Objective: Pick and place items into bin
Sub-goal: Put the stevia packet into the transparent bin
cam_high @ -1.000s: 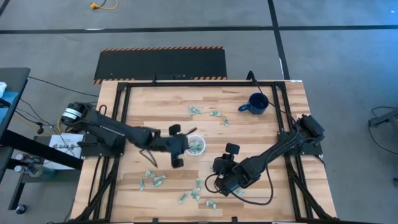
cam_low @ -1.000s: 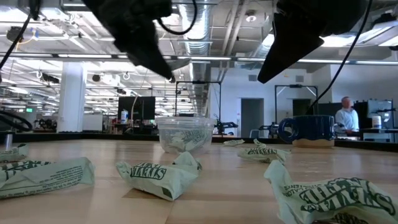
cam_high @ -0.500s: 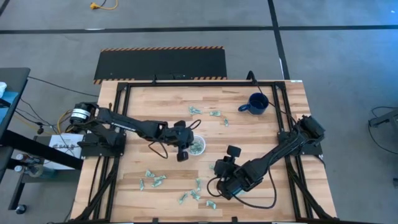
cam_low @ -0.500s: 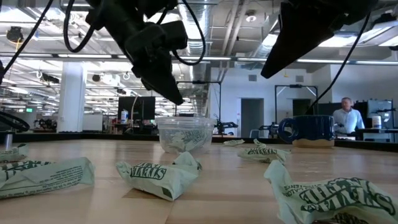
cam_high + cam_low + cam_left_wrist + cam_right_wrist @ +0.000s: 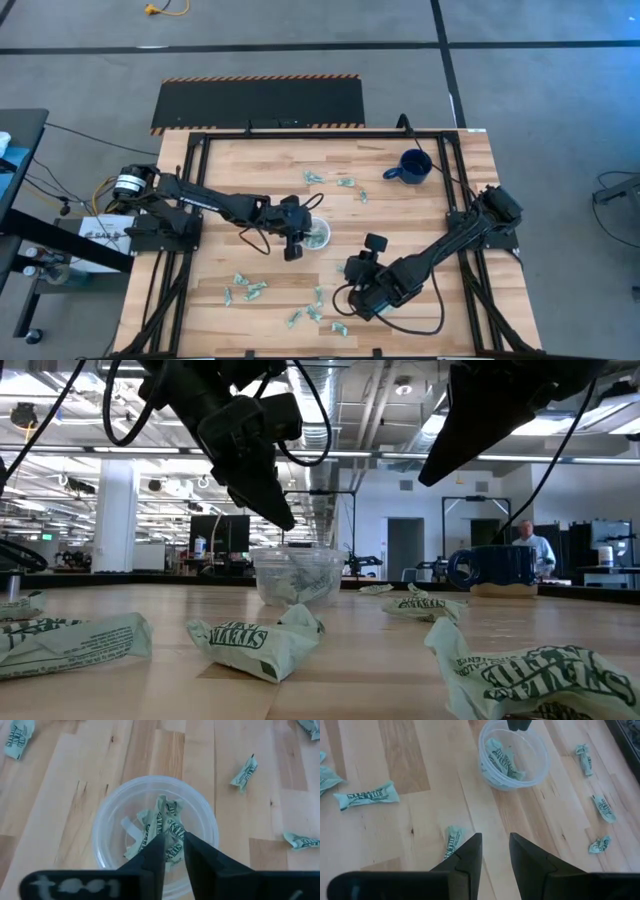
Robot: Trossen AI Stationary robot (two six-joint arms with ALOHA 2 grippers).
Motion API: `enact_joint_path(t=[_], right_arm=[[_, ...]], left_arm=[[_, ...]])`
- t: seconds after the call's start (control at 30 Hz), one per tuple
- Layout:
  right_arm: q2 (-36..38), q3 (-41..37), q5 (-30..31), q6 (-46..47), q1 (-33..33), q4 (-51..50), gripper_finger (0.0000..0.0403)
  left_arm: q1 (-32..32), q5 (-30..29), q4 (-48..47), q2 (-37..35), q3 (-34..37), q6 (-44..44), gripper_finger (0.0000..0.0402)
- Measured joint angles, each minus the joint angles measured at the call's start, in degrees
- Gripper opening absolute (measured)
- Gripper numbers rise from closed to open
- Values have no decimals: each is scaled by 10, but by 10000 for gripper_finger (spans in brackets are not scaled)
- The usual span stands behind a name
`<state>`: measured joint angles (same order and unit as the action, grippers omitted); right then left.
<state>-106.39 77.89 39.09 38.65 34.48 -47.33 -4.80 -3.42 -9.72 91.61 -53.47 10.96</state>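
The bin, a clear round cup (image 5: 316, 236), stands upright on its base mid-table with a few green-and-white wrappers (image 5: 167, 827) inside. My left gripper (image 5: 298, 238) hangs just above it (image 5: 283, 518), pointing slantwise down, open by a narrow gap (image 5: 174, 851) with nothing between the fingers. Loose wrappers lie flat on the wood near the front (image 5: 312, 310), front left (image 5: 245, 288) and behind the cup (image 5: 340, 183). My right gripper (image 5: 352, 285) hovers open (image 5: 495, 852) right of and nearer than the cup, above bare wood beside one wrapper (image 5: 452, 842).
A dark blue mug (image 5: 410, 165) stands at the far right of the table. A black metal frame (image 5: 195, 200) runs along the table's edges. Large wrappers (image 5: 258, 640) lie close in the low view. A person (image 5: 532, 545) is in the room beyond.
My left gripper has swung from the cup's left and near side toward the right and far side, sinking a little, and now stands over the cup. It is still moving slowly, its fingers opening. The cup has stayed in place.
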Motion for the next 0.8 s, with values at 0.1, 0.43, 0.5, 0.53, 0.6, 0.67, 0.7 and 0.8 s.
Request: enact_joint_path(t=[0.1,0.43,0.5,0.53,0.6,0.67,0.7,0.8], right_arm=[[0,0,-2,0,2,-4,93],[0,0,-38,104,93,-90,93],[0,0,-54,115,124,-87,93],[0,0,-62,122,139,-83,93],[0,0,-73,142,167,-75,93],[0,0,-90,168,191,-74,93],[0,0,-100,178,201,-75,93],[0,0,-118,185,220,-75,93]], left_arm=[[0,1,-10,-2,0,0,80],[-19,2,-149,-61,0,61,98],[-37,4,-152,-75,0,79,98],[-48,4,-152,-82,0,83,98],[-72,-4,-152,-91,0,84,98],[-99,-27,-152,-97,0,84,98],[-111,-41,-151,-98,0,84,98],[-144,-86,-150,-97,0,83,98]])
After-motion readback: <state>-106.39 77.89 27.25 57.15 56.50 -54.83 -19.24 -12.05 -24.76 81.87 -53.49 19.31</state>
